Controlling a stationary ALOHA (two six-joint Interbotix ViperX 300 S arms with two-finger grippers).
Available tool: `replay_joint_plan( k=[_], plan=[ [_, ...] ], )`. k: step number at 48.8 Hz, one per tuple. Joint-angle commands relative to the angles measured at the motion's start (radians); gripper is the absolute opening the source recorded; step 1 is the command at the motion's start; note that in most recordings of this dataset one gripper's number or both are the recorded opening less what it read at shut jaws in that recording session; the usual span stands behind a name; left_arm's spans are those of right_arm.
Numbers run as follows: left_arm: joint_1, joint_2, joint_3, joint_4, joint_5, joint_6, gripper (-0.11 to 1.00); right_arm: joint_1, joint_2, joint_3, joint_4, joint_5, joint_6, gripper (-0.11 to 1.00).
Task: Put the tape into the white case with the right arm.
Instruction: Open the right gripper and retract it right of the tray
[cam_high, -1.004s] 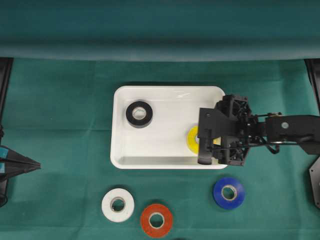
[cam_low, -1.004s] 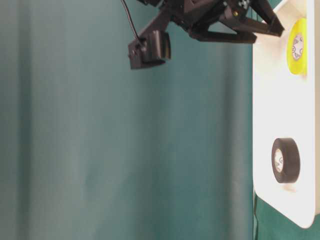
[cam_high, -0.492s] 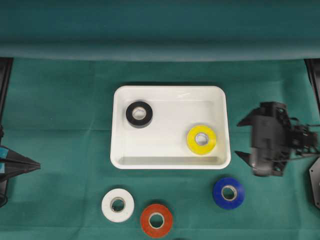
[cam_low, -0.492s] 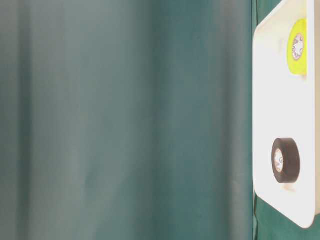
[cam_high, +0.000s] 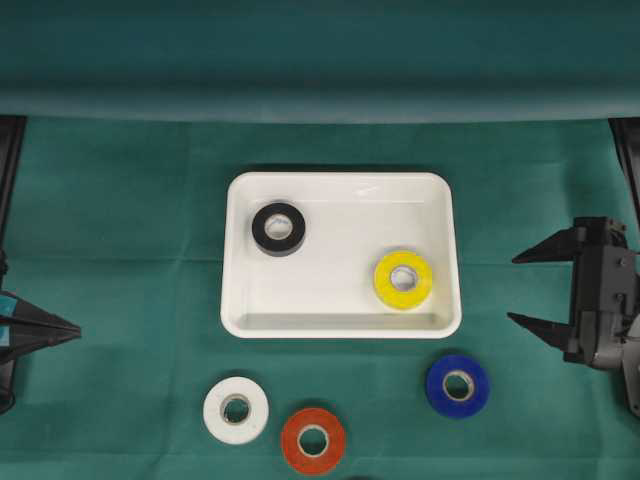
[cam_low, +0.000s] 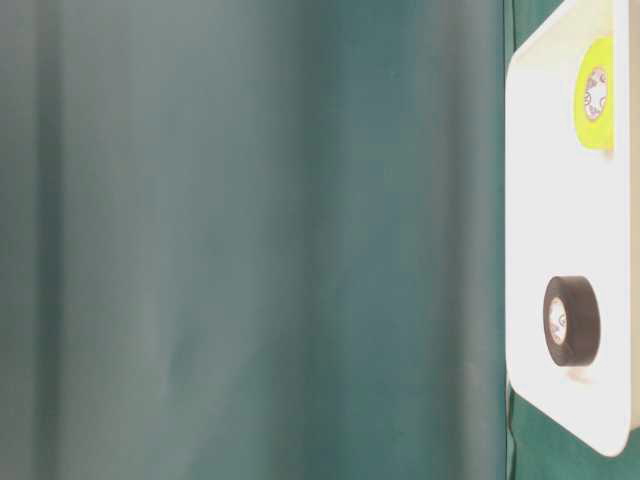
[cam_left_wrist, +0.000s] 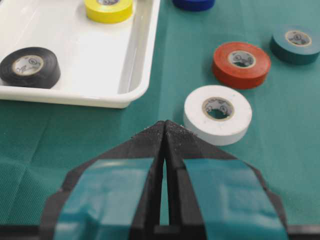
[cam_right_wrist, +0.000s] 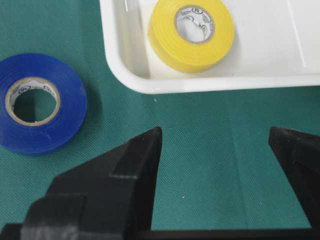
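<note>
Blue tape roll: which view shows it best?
The right wrist view: the blue tape roll is close, nearly whole, with its core visible. Overhead shows it small, the left wrist view only its cut-off edge, the table-level view nothing.

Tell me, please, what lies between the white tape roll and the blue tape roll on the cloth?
The red tape roll lies between the white tape roll and the blue tape roll, slightly nearer the front edge, as the overhead view shows.

The teal roll (cam_left_wrist: 296, 43) shows only to the left wrist camera (overhead, the frame's edge hides it).
</note>
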Motion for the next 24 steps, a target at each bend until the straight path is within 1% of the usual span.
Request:
replay_joint_plan(
  k=[1, 7, 12, 18, 24],
  plan=[
    [0.002, 0.009, -0.012, 0.0, -0.009, 0.003, 0.0, 0.002, -0.011, -0.008, 0.005, -0.014, 0.002, 0.63],
    [0.002, 0.009, -0.012, 0.0, -0.009, 0.003, 0.0, 0.02, -0.014, -0.005, 0.005, -0.037, 0.002, 0.63],
    [0.002, 0.009, -0.012, -0.002, -0.009, 0.003, 0.0, 0.064, -0.014, 0.0, 0.005, -0.048, 0.002, 0.63],
    [0.003, 0.009, -0.011, 0.0, -0.009, 0.003, 0.0, 0.146, -0.017, 0.014, 0.005, -0.049, 0.002, 0.63],
    [0.002, 0.009, -0.011, 0.0, -0.009, 0.003, 0.0, 0.25, -0.026, 0.029, 0.006, -0.048, 0.003, 0.63]
  ],
)
